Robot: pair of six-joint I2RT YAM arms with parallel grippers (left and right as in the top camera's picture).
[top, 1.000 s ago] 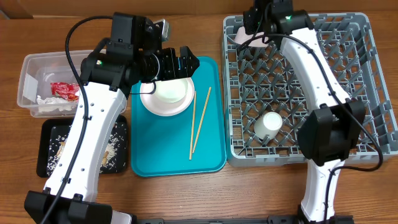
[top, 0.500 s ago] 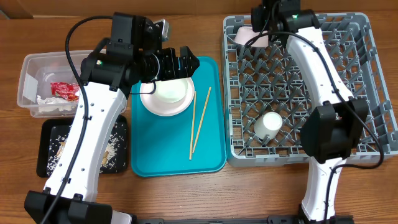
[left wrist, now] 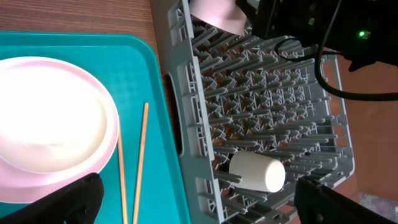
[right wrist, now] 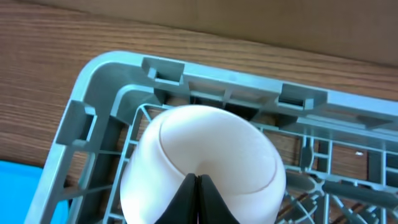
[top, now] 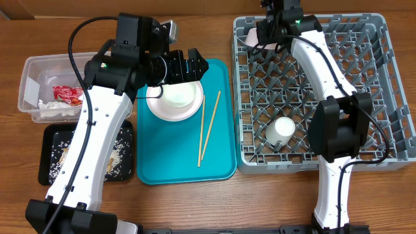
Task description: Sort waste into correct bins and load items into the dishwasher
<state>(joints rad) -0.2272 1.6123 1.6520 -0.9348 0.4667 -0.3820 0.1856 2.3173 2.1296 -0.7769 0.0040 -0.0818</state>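
- Overhead view, centre: the left gripper [top: 188, 67] hangs with its jaws spread wide and empty over the upper edge of the white plate [top: 170, 109]. The plate lies at the upper left of the teal tray [top: 221, 162]. The chopsticks [top: 208, 127] lie on the same tray, just right of the plate.
- Overhead view, right: the grey dish rack [top: 383, 71] fills this side. The small white cup [top: 283, 128] lies among the pegs in its lower left part. The right gripper [top: 265, 36] is at the rack's upper left corner by the white bowl [top: 253, 40].
- Overhead view, left: the clear tub [top: 31, 71] holds the red wrapper [top: 65, 94] and the white tissue [top: 55, 110]. The black tray [top: 49, 153] below it carries the food scraps [top: 116, 159].
- Left wrist view: the left gripper [left wrist: 196, 186] shows one finger at each lower corner, with nothing between them. The white plate [left wrist: 56, 124] is at left, the chopsticks [left wrist: 138, 155] beside it, and the small white cup [left wrist: 258, 172] is on its side in the grey dish rack [left wrist: 186, 93].
- Right wrist view: the right gripper [right wrist: 198, 186] is shut and empty in front of the white bowl [right wrist: 211, 149], which sits tilted in the corner of the grey dish rack [right wrist: 93, 74].
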